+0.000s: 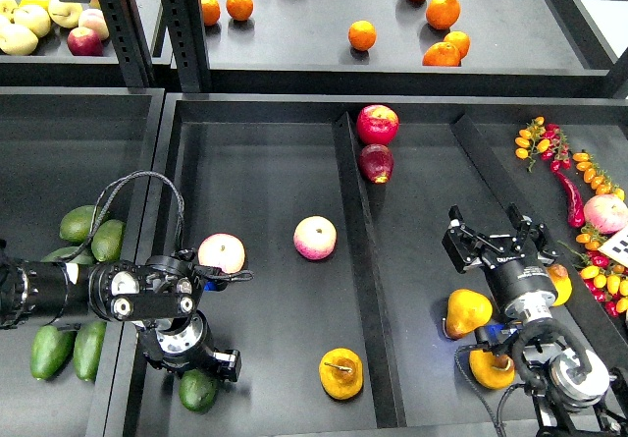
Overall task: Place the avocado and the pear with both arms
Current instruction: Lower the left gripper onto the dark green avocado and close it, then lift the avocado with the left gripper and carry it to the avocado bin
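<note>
The dark green avocado [198, 390] lies at the front left of the black tray [265, 162]. My left gripper [218, 364] is right over it, dark and seen end-on, so its fingers cannot be told apart. The golden pear [340, 373] with a brown stem lies at the tray's front, beside the middle divider. My right gripper [486, 236] hovers over the right compartment, its two fingers spread and empty, well right of the pear.
Two peaches [222, 253] [315, 238] lie in the left compartment, and red apples [377, 123] at the divider's far end. Other yellow pears [468, 311] sit beside my right arm. More avocados [54, 351] lie in the left bin. Oranges [362, 35] sit on the upper shelf.
</note>
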`<act>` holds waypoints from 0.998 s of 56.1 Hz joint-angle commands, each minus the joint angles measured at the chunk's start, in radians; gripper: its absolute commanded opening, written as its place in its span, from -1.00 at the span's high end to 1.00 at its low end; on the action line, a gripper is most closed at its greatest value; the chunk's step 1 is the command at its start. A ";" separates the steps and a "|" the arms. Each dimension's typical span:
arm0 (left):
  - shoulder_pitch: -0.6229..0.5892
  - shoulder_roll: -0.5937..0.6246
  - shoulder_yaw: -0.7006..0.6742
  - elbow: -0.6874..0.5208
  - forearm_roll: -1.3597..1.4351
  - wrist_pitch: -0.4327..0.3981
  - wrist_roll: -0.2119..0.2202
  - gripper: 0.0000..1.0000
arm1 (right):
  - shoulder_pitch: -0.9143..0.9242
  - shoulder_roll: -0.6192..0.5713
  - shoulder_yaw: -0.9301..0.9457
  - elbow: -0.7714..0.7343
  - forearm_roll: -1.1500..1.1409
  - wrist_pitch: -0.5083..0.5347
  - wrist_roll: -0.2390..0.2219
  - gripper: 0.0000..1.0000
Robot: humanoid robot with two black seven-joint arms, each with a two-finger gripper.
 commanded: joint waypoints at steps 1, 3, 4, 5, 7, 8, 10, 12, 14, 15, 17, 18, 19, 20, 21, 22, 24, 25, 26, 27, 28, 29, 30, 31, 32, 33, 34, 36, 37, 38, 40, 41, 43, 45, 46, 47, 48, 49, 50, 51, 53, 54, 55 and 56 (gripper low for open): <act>0.000 -0.001 -0.017 0.027 -0.003 0.000 0.000 0.26 | 0.000 0.000 0.000 0.000 0.000 0.002 0.000 -0.99; 0.000 -0.001 -0.017 0.031 -0.003 0.000 0.000 0.32 | 0.000 0.000 0.000 0.000 0.000 0.002 0.000 -0.99; 0.000 -0.001 -0.017 0.032 -0.003 0.000 0.000 0.34 | 0.000 0.000 0.000 0.000 0.000 0.002 0.000 -0.99; -0.001 -0.001 -0.017 0.032 -0.003 0.000 0.000 0.38 | 0.000 0.000 0.000 0.000 0.000 0.002 0.000 -0.99; -0.001 -0.001 -0.018 0.032 -0.006 0.000 0.000 0.45 | 0.000 0.000 0.000 0.000 0.000 0.002 0.000 -0.99; -0.001 -0.001 -0.020 0.032 -0.009 0.000 0.000 0.49 | 0.000 0.000 0.000 0.000 0.000 0.002 0.000 -0.99; -0.003 -0.001 -0.024 0.032 -0.013 0.000 0.000 0.56 | 0.000 0.000 0.000 0.000 0.000 0.002 0.000 -0.99; -0.003 -0.001 -0.030 0.032 -0.015 0.000 0.000 0.62 | 0.000 0.000 0.000 0.000 0.000 0.002 0.000 -0.99; -0.001 0.001 -0.047 0.035 -0.016 0.000 0.000 0.66 | 0.000 0.000 0.000 0.000 0.000 0.002 0.000 -0.99; -0.003 0.002 -0.050 0.035 -0.016 0.000 0.000 0.66 | 0.000 0.000 0.000 0.000 0.000 0.003 0.000 -0.99; -0.003 0.004 -0.072 0.041 -0.016 0.000 0.000 0.66 | 0.000 0.000 0.000 0.000 0.000 0.003 0.000 -0.99; -0.006 0.002 -0.073 0.041 -0.018 0.000 0.000 0.66 | 0.000 0.000 0.000 0.000 0.000 0.003 0.000 -0.99; -0.007 0.002 -0.075 0.041 -0.018 0.000 0.000 0.66 | 0.000 0.000 0.000 0.000 0.000 0.003 0.000 -0.99; -0.010 0.001 -0.078 0.041 -0.018 0.000 0.000 0.66 | 0.000 0.000 0.000 0.000 0.000 0.003 0.000 -0.99; -0.013 0.001 -0.083 0.041 -0.018 0.000 0.000 0.66 | 0.000 0.000 0.000 0.000 0.000 0.003 0.000 -0.99; -0.017 0.001 -0.084 0.041 -0.019 0.000 0.000 0.66 | 0.000 0.000 0.000 0.000 0.000 0.002 0.000 -0.99; -0.029 -0.001 -0.098 0.041 -0.019 0.000 0.000 0.66 | 0.000 0.000 0.000 0.000 0.000 0.003 0.000 -0.99; -0.039 -0.001 -0.110 0.043 -0.024 0.000 0.000 0.65 | 0.000 0.000 0.000 0.000 0.000 0.003 0.000 -0.99; -0.052 0.000 -0.119 0.044 -0.027 0.000 0.000 0.65 | 0.000 0.000 0.000 0.000 0.000 0.003 0.000 -0.99; -0.067 0.001 -0.132 0.047 -0.032 0.000 0.000 0.65 | 0.000 0.000 0.000 0.000 0.000 0.003 0.000 -0.99; -0.078 0.001 -0.141 0.052 -0.036 0.000 0.000 0.65 | 0.000 0.000 0.000 0.000 0.000 0.003 0.000 -0.99; -0.082 0.001 -0.144 0.055 -0.039 0.000 0.000 0.65 | 0.000 0.000 0.000 0.000 0.000 0.003 0.000 -0.99; -0.092 0.002 -0.150 0.061 -0.045 0.000 0.000 0.65 | 0.000 0.000 0.000 0.000 0.000 0.003 0.000 -0.99; -0.101 0.002 -0.158 0.069 -0.055 0.000 0.000 0.65 | 0.000 0.000 0.000 0.000 0.000 0.003 0.000 -0.99; -0.107 0.004 -0.161 0.073 -0.059 0.000 0.000 0.65 | 0.000 0.000 0.000 0.000 0.000 0.003 0.000 -0.99; -0.118 0.007 -0.165 0.081 -0.070 0.000 0.000 0.65 | 0.000 0.000 0.000 -0.002 0.000 0.003 0.000 -0.99; -0.124 0.007 -0.167 0.084 -0.076 0.000 0.000 0.65 | 0.000 0.000 0.000 0.000 0.000 0.003 0.000 -0.99; -0.139 0.010 -0.172 0.096 -0.087 0.000 0.000 0.65 | 0.000 0.000 0.000 -0.002 0.000 0.003 0.000 -0.99; -0.144 0.010 -0.172 0.098 -0.088 0.000 0.000 0.65 | 0.000 0.000 0.000 0.000 0.000 0.003 0.000 -0.99; -0.153 0.011 -0.173 0.106 -0.090 0.000 0.000 0.65 | 0.000 0.000 0.000 0.000 0.000 0.003 0.000 -0.99; -0.168 0.011 -0.176 0.119 -0.092 0.000 0.000 0.65 | 0.000 0.000 0.000 0.000 0.000 0.003 0.000 -0.99; -0.171 0.011 -0.176 0.124 -0.092 0.000 0.000 0.65 | 0.000 0.000 0.000 0.000 0.000 0.003 0.000 -0.99; -0.187 0.013 -0.184 0.139 -0.093 0.000 0.000 0.65 | 0.000 0.000 0.000 0.000 0.000 0.003 0.000 -0.99; -0.196 0.020 -0.196 0.150 -0.093 0.000 0.000 0.65 | 0.000 0.000 0.002 0.000 0.000 0.008 0.000 -0.99; -0.199 0.025 -0.202 0.155 -0.092 0.000 0.000 0.65 | 0.000 0.000 0.002 0.000 0.000 0.011 0.000 -0.99; -0.201 0.031 -0.208 0.158 -0.092 0.000 0.000 0.65 | 0.000 0.000 0.002 0.000 0.000 0.012 0.000 -0.99; -0.205 0.043 -0.218 0.161 -0.092 0.000 0.000 0.65 | 0.000 0.000 0.002 0.000 0.000 0.017 0.000 -0.99; -0.207 0.047 -0.221 0.162 -0.092 0.000 0.000 0.65 | 0.000 0.000 0.000 0.000 0.000 0.017 0.000 -0.99; -0.214 0.071 -0.234 0.162 -0.092 0.000 0.000 0.65 | 0.000 0.000 0.000 0.001 0.000 0.022 0.000 -0.99; -0.217 0.076 -0.238 0.162 -0.092 0.000 0.000 0.65 | 0.000 0.000 0.000 0.000 0.000 0.022 0.000 -0.99; -0.222 0.097 -0.242 0.161 -0.093 0.000 0.000 0.65 | 0.000 0.000 0.000 0.000 0.000 0.023 0.000 -0.99; -0.224 0.109 -0.242 0.159 -0.093 0.000 0.000 0.65 | 0.000 0.000 0.000 0.000 0.000 0.023 0.000 -0.99; -0.225 0.119 -0.244 0.156 -0.093 0.000 0.000 0.65 | 0.000 0.000 0.000 0.000 0.000 0.023 0.000 -0.99; -0.227 0.134 -0.247 0.153 -0.095 0.000 0.000 0.65 | 0.000 0.000 0.000 0.001 0.000 0.023 0.000 -0.99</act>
